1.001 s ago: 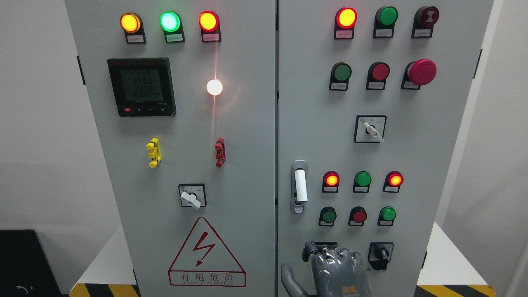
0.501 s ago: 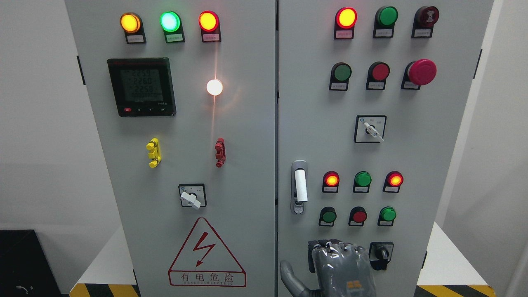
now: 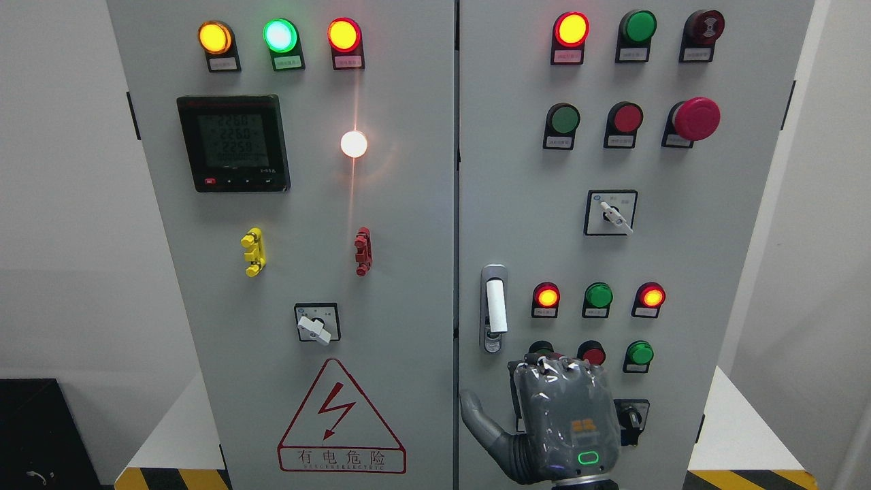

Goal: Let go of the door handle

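The door handle (image 3: 496, 306) is a white upright lever in a silver housing with a keyhole below it, at the left edge of the cabinet's right door (image 3: 680, 272). My right hand (image 3: 554, 391), grey with a green light on its back, comes up from the bottom edge and sits just below and right of the handle, apart from it. Its thumb sticks out to the left, its fingers bend loosely toward the panel, and it holds nothing. The hand partly covers a green button (image 3: 541, 348) and a red button (image 3: 593, 352). My left arm is out of sight.
Both doors meet at a closed centre seam (image 3: 456, 238). A black rotary switch (image 3: 631, 415) lies just right of the hand, with lit lamps (image 3: 599, 296) above it. The left door carries a meter (image 3: 233, 143), a white switch (image 3: 314, 328) and a hazard sign (image 3: 340, 422).
My right hand has risen along the right door, from the bottom edge to just under the handle, now hiding parts of the lower buttons. The door and the handle have not moved.
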Motion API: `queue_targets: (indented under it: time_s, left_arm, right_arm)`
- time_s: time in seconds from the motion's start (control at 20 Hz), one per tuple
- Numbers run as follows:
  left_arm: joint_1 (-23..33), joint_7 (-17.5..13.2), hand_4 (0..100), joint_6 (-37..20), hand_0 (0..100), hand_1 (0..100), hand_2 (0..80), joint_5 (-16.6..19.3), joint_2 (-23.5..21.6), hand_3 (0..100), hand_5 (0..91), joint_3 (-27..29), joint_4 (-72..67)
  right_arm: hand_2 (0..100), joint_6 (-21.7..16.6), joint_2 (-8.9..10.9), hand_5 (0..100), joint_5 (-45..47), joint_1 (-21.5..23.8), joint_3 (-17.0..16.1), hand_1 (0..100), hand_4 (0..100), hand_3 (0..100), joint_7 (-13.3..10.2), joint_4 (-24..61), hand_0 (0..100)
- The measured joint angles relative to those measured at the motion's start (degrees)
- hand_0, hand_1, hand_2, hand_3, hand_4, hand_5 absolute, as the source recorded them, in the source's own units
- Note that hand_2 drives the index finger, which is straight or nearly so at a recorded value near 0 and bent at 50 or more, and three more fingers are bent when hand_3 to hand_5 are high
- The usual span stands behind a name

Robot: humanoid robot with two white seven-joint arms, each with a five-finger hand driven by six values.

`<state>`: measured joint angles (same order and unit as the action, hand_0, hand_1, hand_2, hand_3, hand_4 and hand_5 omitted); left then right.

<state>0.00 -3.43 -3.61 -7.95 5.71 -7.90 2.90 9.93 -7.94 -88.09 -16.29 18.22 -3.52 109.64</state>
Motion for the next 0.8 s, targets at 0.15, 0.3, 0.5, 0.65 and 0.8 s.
queue_targets:
  time_s: [0.15,0.3,0.5,0.65,0.8]
  left_arm:
    - [0.00,0.00,0,0.00,12,56,0.0,0.00,0.00,0,0.0,0.00,0.00]
    - [0.00,0.00,0,0.00,12,56,0.0,-0.01,0.00,0,0.0,0.00,0.00]
    - [0.00,0.00,0,0.00,12,56,0.0,-0.02,0.00,0,0.0,0.00,0.00]
    - [0.00,0.00,0,0.00,12,56,0.0,-0.02,0.00,0,0.0,0.00,0.00]
    - [0.00,0.00,0,0.00,12,56,0.0,-0.02,0.00,0,0.0,0.00,0.00]
  right_arm:
    - [100,0.20,-0.01,100,-0.11,-1.61,-0.14,33,100,100,0.14,-0.93,24]
    - [100,0.22,-0.01,100,-0.17,-2.98,-0.45,34,100,100,0.21,-1.99,23]
    - [100,0.22,-0.02,100,-0.35,-4.32,-0.87,34,100,100,0.27,-3.18,23]
    - [100,0.22,-0.03,100,-0.62,-5.42,-1.26,35,100,100,0.31,-4.11,25]
    - [100,0.22,-0.04,100,-1.03,-6.42,-1.64,36,100,100,0.33,-4.88,28]
